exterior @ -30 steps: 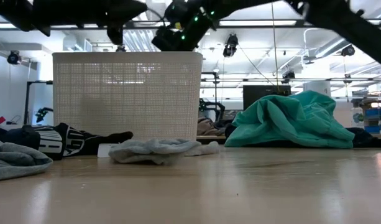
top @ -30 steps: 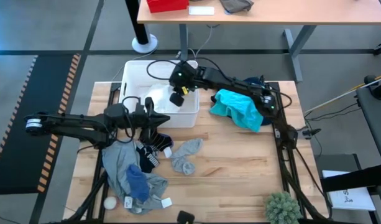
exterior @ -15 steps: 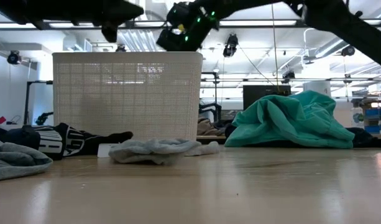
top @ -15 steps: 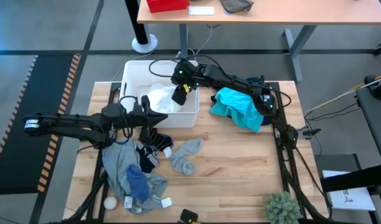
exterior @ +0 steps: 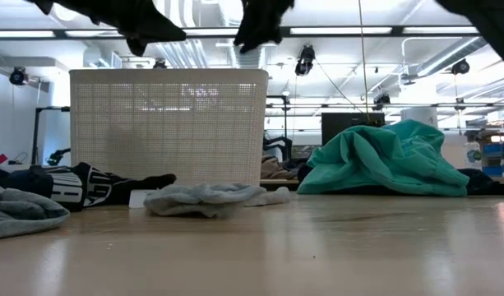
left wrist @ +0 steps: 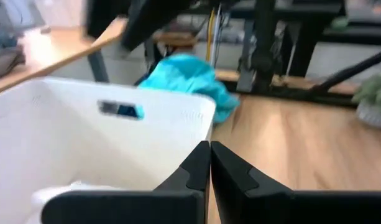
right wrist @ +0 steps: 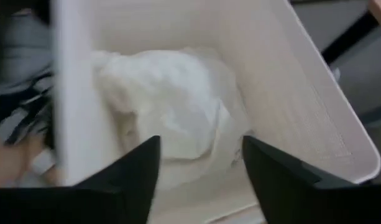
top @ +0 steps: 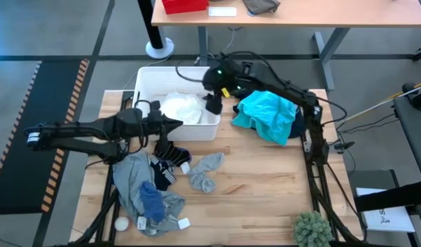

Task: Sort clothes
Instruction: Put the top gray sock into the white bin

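Your right gripper [top: 213, 105] is spread wide and empty at the basket's [top: 147, 77] right wall; white garment [top: 183, 108] lies inside. Left gripper [top: 174, 123] pinched closed, empty, over the near rim.

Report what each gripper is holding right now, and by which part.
Nothing is held. The right gripper hangs open over the basket, above the white garment lying inside. The left gripper is shut on nothing beside the basket.
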You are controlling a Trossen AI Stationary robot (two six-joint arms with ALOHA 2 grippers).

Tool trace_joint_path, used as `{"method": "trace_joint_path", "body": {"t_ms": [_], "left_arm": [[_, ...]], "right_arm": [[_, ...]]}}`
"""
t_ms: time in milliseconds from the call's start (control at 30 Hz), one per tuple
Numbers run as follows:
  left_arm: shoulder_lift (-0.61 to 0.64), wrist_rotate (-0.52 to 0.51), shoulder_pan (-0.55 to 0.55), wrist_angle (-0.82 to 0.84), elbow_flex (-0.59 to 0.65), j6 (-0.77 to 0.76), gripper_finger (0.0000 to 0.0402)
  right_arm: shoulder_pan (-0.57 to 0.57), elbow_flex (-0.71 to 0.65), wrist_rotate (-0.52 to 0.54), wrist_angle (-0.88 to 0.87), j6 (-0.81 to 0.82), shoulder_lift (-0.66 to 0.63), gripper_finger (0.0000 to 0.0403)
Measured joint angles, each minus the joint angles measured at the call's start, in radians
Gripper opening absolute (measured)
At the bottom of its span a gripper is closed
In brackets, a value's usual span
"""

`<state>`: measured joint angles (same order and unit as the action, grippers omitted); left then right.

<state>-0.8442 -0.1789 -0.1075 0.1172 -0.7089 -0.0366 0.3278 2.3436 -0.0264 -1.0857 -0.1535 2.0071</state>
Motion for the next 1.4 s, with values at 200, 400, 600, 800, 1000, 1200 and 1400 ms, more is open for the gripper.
{"method": "trace_joint_path", "body": {"t_ms": [200, 400, 600, 800, 1000, 1200, 1400], "left_arm": [[0.002, -0.022, 0.0, 0.041, -0.036, 0.059, 0.0], [0.002, -0.022, 0.0, 0.051, -0.036, 0.074, 0.0], [0.003, 0.006, 0.002, 0.077, -0.035, 0.072, 0.0], [0.007, 0.041, 0.003, 0.092, -0.034, 0.083, 0.0], [0.006, 0.066, 0.009, 0.172, -0.064, 0.078, 0.0], [0.003, 0.068, 0.035, 0.186, -0.067, 0.112, 0.0], [-0.055, 0.178, 0.078, 0.177, -0.066, 0.168, 0.0]], "right_arm": [[-0.092, -0.008, 0.012, -0.041, -0.052, -0.088, 0.0016], [-0.152, -0.105, 0.017, -0.031, -0.057, -0.131, 0.0005], [-0.185, -0.354, 0.018, 0.087, -0.033, -0.205, 0.0001], [-0.25, -0.674, 0.0, 0.345, 0.023, -0.37, 0.0], [-0.324, -0.967, -0.001, 0.552, 0.156, -0.526, 0.0], [-0.38, -1.205, -0.001, 0.719, 0.26, -0.603, 0.0], [-0.409, -1.344, -0.001, 0.842, 0.316, -0.624, 0.0]]}}
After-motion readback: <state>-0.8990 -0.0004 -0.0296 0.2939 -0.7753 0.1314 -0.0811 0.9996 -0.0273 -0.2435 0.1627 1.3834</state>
